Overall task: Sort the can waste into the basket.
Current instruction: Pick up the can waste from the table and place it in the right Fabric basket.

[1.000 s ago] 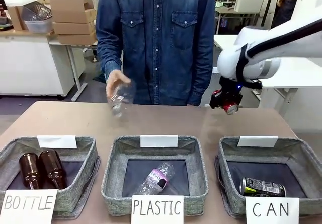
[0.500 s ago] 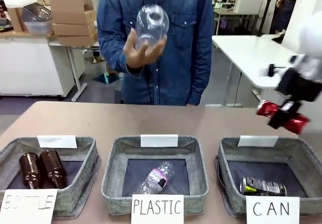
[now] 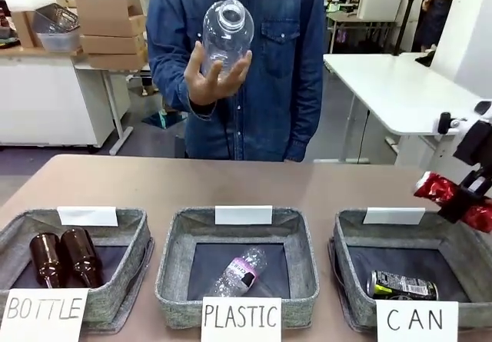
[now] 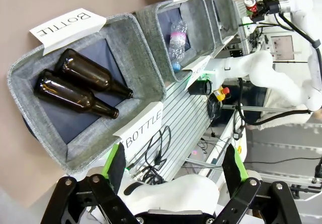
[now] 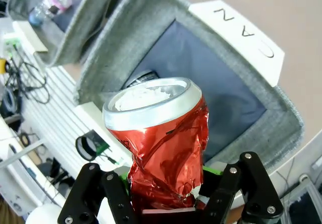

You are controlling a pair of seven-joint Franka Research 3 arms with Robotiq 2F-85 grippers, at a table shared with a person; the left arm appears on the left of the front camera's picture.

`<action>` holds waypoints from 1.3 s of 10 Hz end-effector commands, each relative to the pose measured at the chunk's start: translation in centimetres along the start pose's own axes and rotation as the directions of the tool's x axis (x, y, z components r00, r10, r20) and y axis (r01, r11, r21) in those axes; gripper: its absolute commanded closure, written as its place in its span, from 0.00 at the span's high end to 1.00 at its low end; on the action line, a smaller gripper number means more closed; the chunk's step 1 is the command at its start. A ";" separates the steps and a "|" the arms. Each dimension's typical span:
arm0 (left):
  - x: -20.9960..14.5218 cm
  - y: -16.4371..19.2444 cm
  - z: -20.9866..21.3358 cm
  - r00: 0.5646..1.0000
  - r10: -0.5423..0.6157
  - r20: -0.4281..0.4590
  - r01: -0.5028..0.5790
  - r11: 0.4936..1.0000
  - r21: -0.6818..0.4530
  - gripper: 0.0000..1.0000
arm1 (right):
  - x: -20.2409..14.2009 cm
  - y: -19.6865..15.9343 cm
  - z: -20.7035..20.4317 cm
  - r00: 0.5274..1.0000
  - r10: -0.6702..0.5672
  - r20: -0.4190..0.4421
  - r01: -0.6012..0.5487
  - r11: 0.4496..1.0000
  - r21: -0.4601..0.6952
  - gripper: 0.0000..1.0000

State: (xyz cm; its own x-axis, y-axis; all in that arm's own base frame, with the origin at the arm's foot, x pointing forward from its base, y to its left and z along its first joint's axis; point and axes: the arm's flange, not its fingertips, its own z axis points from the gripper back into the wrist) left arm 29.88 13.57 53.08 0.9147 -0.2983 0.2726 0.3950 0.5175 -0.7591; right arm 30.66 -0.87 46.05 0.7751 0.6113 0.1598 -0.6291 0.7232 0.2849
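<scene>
Clamped between the green-padded fingers of the right gripper (image 5: 168, 183), the crushed red can (image 5: 161, 143) stands with its silver end toward the wrist camera, its crumpled wall filling the gap between the jaws. From the front, that red can (image 3: 455, 196) hangs in the air at about three o'clock in the picture, over the far right rim of the CAN basket (image 3: 350, 238), with the right gripper (image 3: 467, 197) reaching in from the right edge. Inside that grey basket, at about five o'clock in the picture, the black can (image 3: 401, 285) with its pale print lies on its side on the dark floor, just behind the white CAN card (image 3: 416, 320). In the right wrist view the same basket (image 5: 287, 118) lies below the held can, with a white card on its rim. At six o'clock in the front view sits the PLASTIC basket (image 3: 173, 269), with a clear bottle (image 3: 237, 272) lying in it, and at eight o'clock the BOTTLE basket (image 3: 134, 257) holds two brown bottles (image 3: 65, 259) side by side. Across the table at twelve o'clock, a person's hand (image 3: 206, 77) holds up a clear plastic bottle (image 3: 226, 33). The left gripper (image 4: 173, 176) hangs off the table's near edge beside the BOTTLE basket, its fingers spread wide apart on nothing.
</scene>
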 end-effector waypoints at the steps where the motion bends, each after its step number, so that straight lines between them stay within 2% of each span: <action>1: -0.3 0.1 0.2 1.000 -0.015 -0.004 0.015 1.000 0.006 1.00 | 0.3 0.0 -0.9 1.000 0.001 -0.011 -0.001 1.000 -0.008 0.00; 2: -0.3 0.1 0.2 1.000 -0.015 -0.004 0.015 1.000 0.006 1.00 | 0.3 0.0 -0.9 1.000 0.005 -0.016 -0.005 1.000 -0.010 0.00; 3: -0.3 0.1 0.2 1.000 -0.015 -0.004 0.015 1.000 0.006 1.00 | 0.2 0.0 -1.1 1.000 0.015 -0.023 -0.016 1.000 -0.015 0.22; 4: -0.3 0.1 0.2 1.000 -0.015 -0.004 0.015 1.000 0.006 1.00 | 0.2 0.1 -1.1 1.000 0.010 -0.018 -0.010 1.000 -0.011 0.58; 6: -0.3 0.1 0.2 1.000 -0.015 -0.004 0.015 1.000 0.006 1.00 | 0.5 0.2 -1.3 1.000 0.003 -0.019 -0.003 1.000 -0.007 1.00; 8: -0.3 0.1 0.2 1.000 -0.015 -0.004 0.015 1.000 0.006 1.00 | 0.8 0.1 -1.4 0.999 0.013 -0.043 -0.014 1.000 -0.011 1.00; 9: -0.3 0.1 0.2 1.000 -0.015 -0.004 0.015 1.000 0.006 1.00 | 1.1 0.0 -1.3 0.999 0.015 -0.048 -0.016 1.000 -0.010 0.90; 10: -0.3 0.1 0.2 1.000 -0.015 -0.004 0.015 1.000 0.006 1.00 | 1.3 0.0 -1.1 0.999 0.011 -0.047 -0.011 1.000 -0.015 1.00; 13: -0.3 0.1 0.2 1.000 -0.015 -0.004 0.015 1.000 0.006 1.00 | 1.2 0.0 -1.2 0.999 0.014 -0.039 -0.014 1.000 -0.008 1.00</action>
State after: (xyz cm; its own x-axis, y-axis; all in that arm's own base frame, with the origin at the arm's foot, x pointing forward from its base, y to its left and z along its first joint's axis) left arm 29.88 13.57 53.07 0.9147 -0.2983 0.2725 0.3949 0.5175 -0.7591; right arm 31.14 0.02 45.01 0.7597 0.6377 0.1273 -0.6433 0.7085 0.2901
